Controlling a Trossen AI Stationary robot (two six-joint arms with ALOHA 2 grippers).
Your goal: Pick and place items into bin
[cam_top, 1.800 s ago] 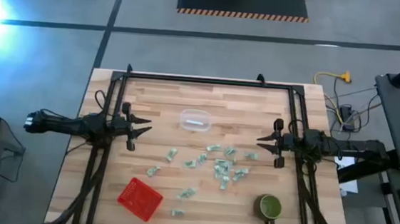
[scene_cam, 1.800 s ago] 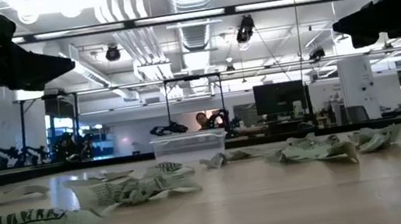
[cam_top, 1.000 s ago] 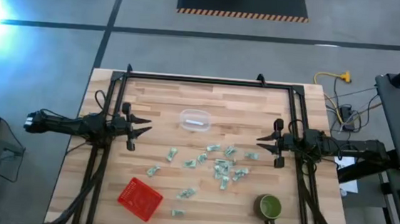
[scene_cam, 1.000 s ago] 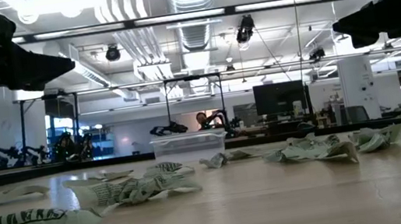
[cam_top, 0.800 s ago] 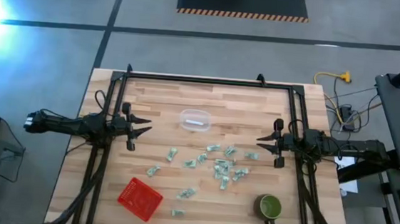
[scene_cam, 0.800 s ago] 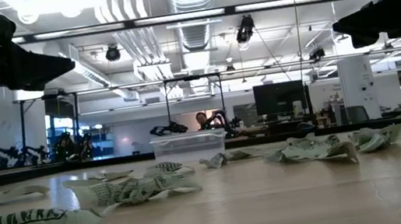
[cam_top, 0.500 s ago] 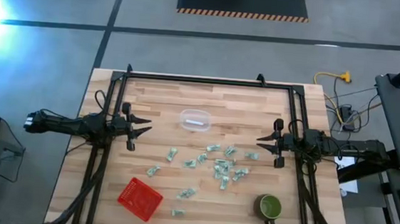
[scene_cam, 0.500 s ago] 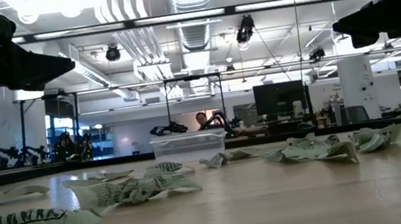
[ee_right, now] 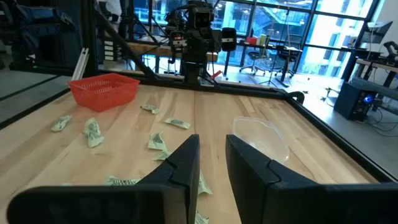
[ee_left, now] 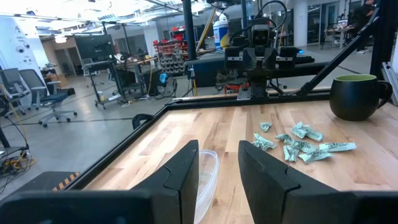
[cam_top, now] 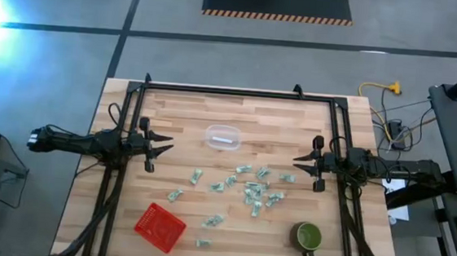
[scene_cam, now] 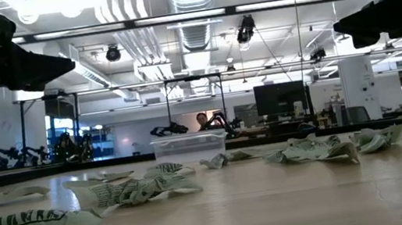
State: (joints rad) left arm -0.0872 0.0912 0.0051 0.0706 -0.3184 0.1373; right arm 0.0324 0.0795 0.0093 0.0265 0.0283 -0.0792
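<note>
Wrapped items on the desk carry dark lettering (unreadable); left tool and right tool hover slightly spread, empty.

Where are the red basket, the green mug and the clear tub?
red basket (cam_top: 159,226), high view, middle of its mesh floor
green mug (cam_top: 308,235), high view, inside of the cup
clear tub (cam_top: 222,137), high view, its middle
</note>
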